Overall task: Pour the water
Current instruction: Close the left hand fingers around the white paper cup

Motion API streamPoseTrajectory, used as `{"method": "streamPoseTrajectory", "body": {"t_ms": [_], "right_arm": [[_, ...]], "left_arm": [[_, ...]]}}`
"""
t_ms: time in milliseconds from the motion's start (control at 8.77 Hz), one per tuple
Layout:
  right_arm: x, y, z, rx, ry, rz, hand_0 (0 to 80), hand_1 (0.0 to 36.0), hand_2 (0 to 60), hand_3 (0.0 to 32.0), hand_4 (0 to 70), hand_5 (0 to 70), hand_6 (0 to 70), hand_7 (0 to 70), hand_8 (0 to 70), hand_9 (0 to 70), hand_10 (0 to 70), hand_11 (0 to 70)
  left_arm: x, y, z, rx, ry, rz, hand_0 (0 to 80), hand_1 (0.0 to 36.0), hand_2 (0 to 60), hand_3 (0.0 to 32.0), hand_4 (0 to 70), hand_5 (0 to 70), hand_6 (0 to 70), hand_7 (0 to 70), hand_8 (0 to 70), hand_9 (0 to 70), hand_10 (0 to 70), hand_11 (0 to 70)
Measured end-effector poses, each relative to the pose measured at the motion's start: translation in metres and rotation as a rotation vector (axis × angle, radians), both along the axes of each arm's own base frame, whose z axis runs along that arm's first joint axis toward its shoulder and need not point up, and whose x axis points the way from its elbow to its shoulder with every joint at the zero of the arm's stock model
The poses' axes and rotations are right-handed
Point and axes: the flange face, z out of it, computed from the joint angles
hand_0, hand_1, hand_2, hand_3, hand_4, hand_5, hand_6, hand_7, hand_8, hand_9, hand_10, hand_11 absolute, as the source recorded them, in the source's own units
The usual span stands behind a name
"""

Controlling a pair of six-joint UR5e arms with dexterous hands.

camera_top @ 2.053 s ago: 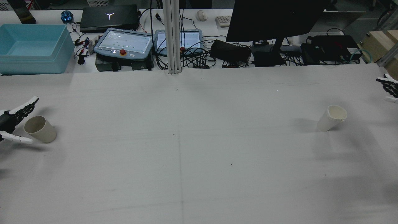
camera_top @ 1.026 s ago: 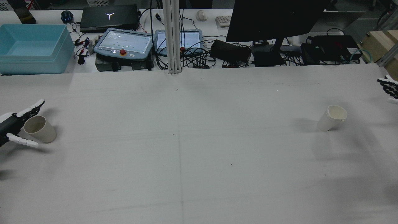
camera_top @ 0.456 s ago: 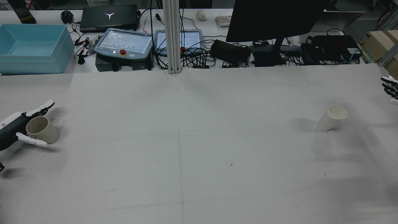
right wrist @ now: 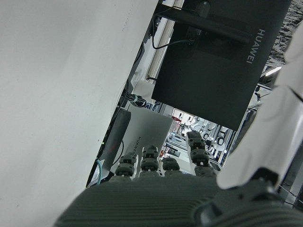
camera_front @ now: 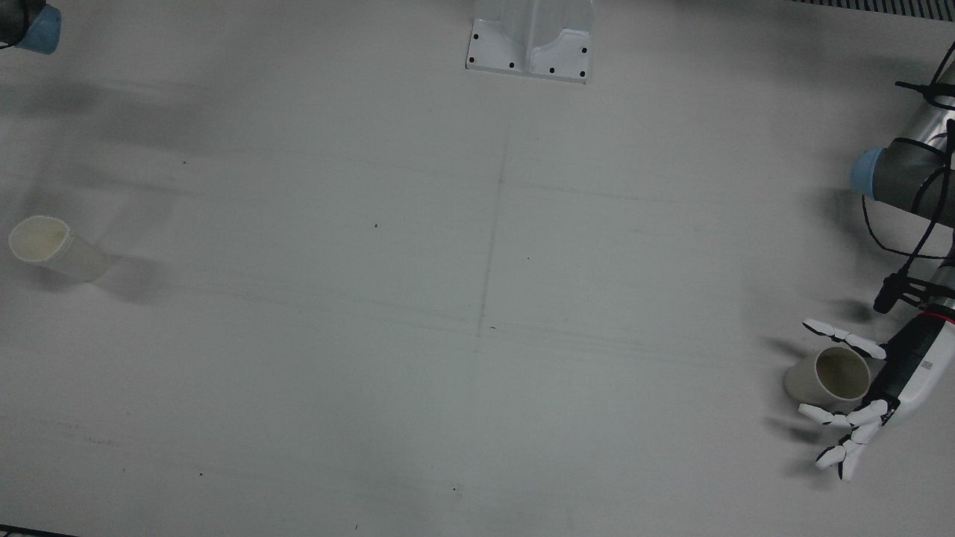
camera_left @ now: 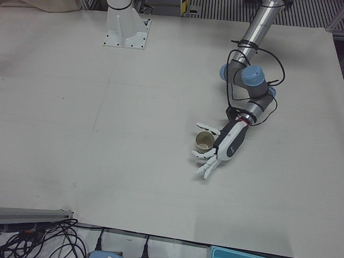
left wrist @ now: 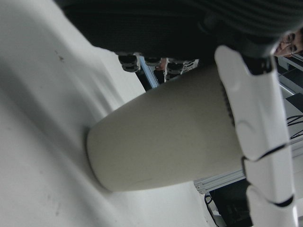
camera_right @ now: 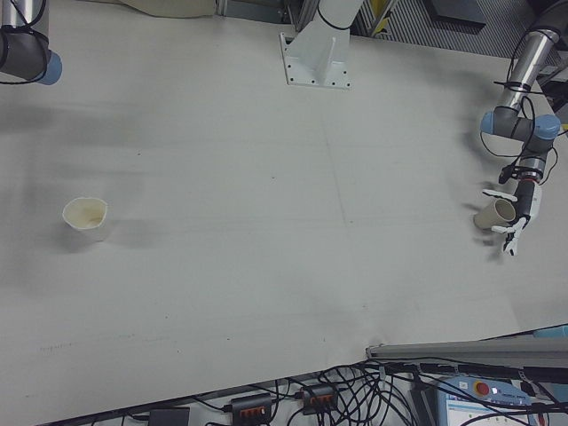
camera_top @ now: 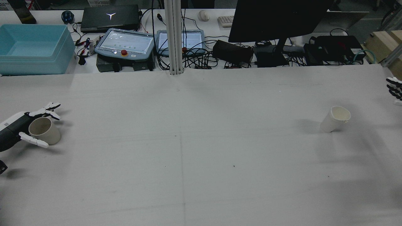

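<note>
Fingers [camera_front: 841, 331] of left hand [camera_front: 880, 380] spread around beige cup [camera_front: 832, 376], not clenched; right hand [camera_top: 395, 90] far off, state unclear.

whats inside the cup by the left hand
Nothing shows inside the tan cup: the front view shows a bare inner wall and a dim bottom. The left hand brackets it. Clear water could not be told from here.

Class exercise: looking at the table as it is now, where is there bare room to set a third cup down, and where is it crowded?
The table lies bare across the whole middle, between the beige cup at one end and the white cup at the other. It is crowded only around the beige cup, which the left hand flanks with fingers on both sides. The right hand sits at the table's edge.
</note>
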Motion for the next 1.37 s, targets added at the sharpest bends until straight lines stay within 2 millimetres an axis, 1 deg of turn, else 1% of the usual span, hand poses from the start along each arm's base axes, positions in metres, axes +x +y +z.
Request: {"method": "streamPoseTrajectory", "body": {"t_ms": [114, 228, 456, 570, 684, 798, 912, 1026, 1140, 1254, 1368], "right_arm": [[0.000, 0.001, 0.001, -0.001, 0.000, 0.001, 45.8, 8.9, 4.9, 0.0, 9.2, 10.2, 7.0, 0.0, 10.2, 10.6, 5.6, 8.9], [0.001, 0.002, 0.001, -0.003, 0.000, 0.000, 45.9, 9.2, 4.9, 0.0, 8.8, 10.2, 6.9, 0.0, 10.1, 10.6, 5.6, 9.0], [0.001, 0.002, 0.001, 0.002, -0.002, 0.001, 46.2, 9.2, 5.9, 0.0, 15.6, 11.4, 7.8, 0.0, 10.6, 10.9, 5.7, 9.0], [0.001, 0.002, 0.001, 0.004, -0.002, 0.002, 46.1, 9.2, 6.1, 0.0, 15.5, 11.3, 7.9, 0.0, 10.6, 10.9, 5.6, 8.9], [0.001, 0.002, 0.001, 0.005, -0.004, 0.002, 46.1, 9.4, 5.6, 0.0, 13.7, 11.4, 7.6, 0.0, 10.5, 10.8, 5.5, 8.7], [0.001, 0.001, 0.000, 0.008, -0.013, 0.004, 46.6, 10.3, 5.8, 0.0, 12.5, 11.2, 7.2, 0.0, 10.2, 10.5, 5.1, 8.3], [0.002, -0.001, -0.003, 0.017, -0.036, 0.007, 47.1, 10.8, 5.5, 0.0, 13.8, 11.6, 6.9, 0.0, 9.9, 9.9, 4.6, 7.6], [0.004, -0.003, -0.008, 0.033, -0.061, 0.012, 48.5, 12.1, 6.1, 0.0, 21.4, 12.8, 7.7, 0.0, 9.9, 9.0, 3.7, 6.3], [0.006, -0.004, -0.010, 0.046, -0.076, 0.015, 49.7, 14.3, 6.8, 0.0, 13.9, 11.4, 7.3, 0.0, 10.4, 9.1, 3.6, 6.6], [0.002, -0.006, -0.012, 0.060, -0.076, 0.004, 50.9, 16.6, 8.4, 0.0, 9.8, 10.7, 7.7, 0.0, 10.2, 8.8, 3.6, 6.7], [-0.008, -0.008, -0.014, 0.073, -0.051, -0.020, 51.6, 17.8, 7.7, 0.0, 3.2, 10.0, 7.1, 0.0, 9.1, 7.5, 3.4, 6.7]], "left_arm": [[0.000, 0.000, -0.003, -0.003, -0.001, 0.000, 60.2, 34.9, 60.0, 0.0, 67.7, 70.0, 9.4, 18.5, 3.4, 4.8, 8.6, 14.2], [0.000, 0.000, -0.004, -0.007, -0.005, 0.000, 56.8, 36.0, 60.0, 0.0, 69.7, 70.0, 9.5, 18.7, 3.8, 5.1, 8.9, 15.0], [0.000, 0.000, -0.003, -0.012, -0.012, -0.001, 55.4, 36.0, 60.0, 0.0, 70.0, 70.0, 9.3, 18.5, 3.7, 5.0, 9.3, 15.7], [0.001, 0.000, -0.004, -0.012, -0.012, -0.002, 55.4, 36.0, 60.0, 0.0, 70.0, 70.0, 9.4, 18.7, 3.9, 5.0, 9.5, 16.1], [0.001, -0.001, -0.005, -0.011, -0.011, -0.001, 56.7, 36.0, 60.0, 0.0, 70.0, 70.0, 9.4, 18.8, 3.8, 4.9, 9.3, 15.9], [0.001, -0.001, -0.010, -0.012, -0.004, 0.000, 55.8, 36.0, 60.0, 0.0, 70.0, 70.0, 9.4, 19.1, 3.8, 4.8, 9.0, 15.3], [0.002, -0.002, -0.023, -0.017, 0.012, 0.004, 54.8, 36.0, 60.0, 0.0, 70.0, 70.0, 9.3, 19.1, 3.6, 4.7, 8.8, 15.0], [0.002, -0.003, -0.044, -0.026, 0.039, 0.011, 54.0, 36.0, 60.0, 0.0, 70.0, 70.0, 9.6, 19.4, 3.6, 4.8, 8.8, 15.0], [0.002, -0.004, -0.071, -0.032, 0.070, 0.020, 54.1, 36.0, 60.0, 0.0, 70.0, 70.0, 9.6, 19.6, 3.6, 4.7, 8.7, 14.7], [0.001, -0.003, -0.096, -0.036, 0.098, 0.026, 54.8, 36.0, 60.0, 0.0, 70.0, 70.0, 9.8, 19.9, 3.6, 4.7, 8.7, 14.8], [-0.001, -0.001, -0.119, -0.044, 0.120, 0.031, 54.8, 36.0, 60.0, 0.0, 70.0, 70.0, 9.9, 19.8, 3.9, 4.8, 8.6, 14.4]]}}
